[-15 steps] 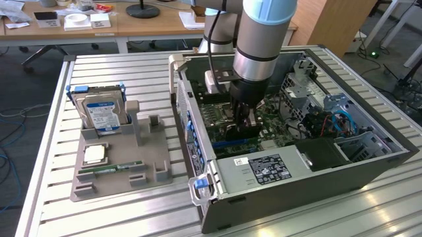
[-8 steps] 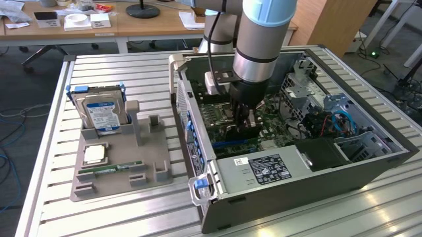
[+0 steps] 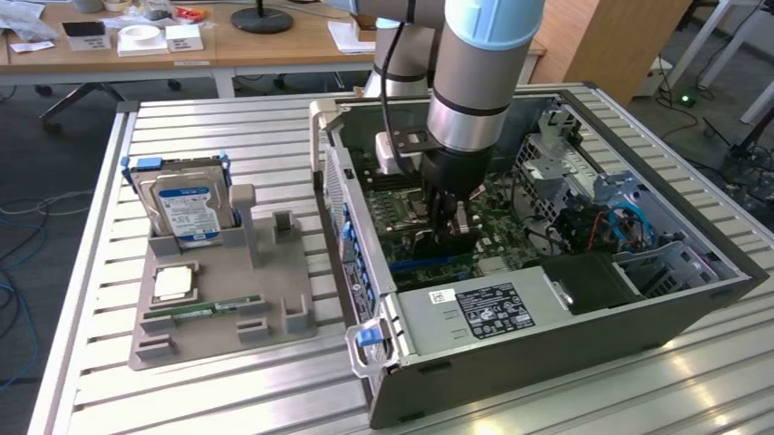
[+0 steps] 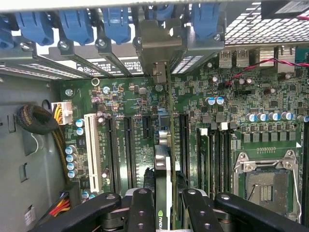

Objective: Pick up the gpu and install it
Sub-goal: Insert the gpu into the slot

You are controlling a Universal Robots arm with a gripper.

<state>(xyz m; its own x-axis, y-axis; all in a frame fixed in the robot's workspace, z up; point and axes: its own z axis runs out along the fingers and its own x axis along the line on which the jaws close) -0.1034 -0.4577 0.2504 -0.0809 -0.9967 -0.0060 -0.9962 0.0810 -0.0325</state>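
Inside, claw [image 4: 164, 199] around gpu [image 4: 163, 162].

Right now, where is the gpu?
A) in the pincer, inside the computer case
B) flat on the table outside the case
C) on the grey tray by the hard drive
A: the gpu stands edge-on in the pincer, over the motherboard inside the computer case.
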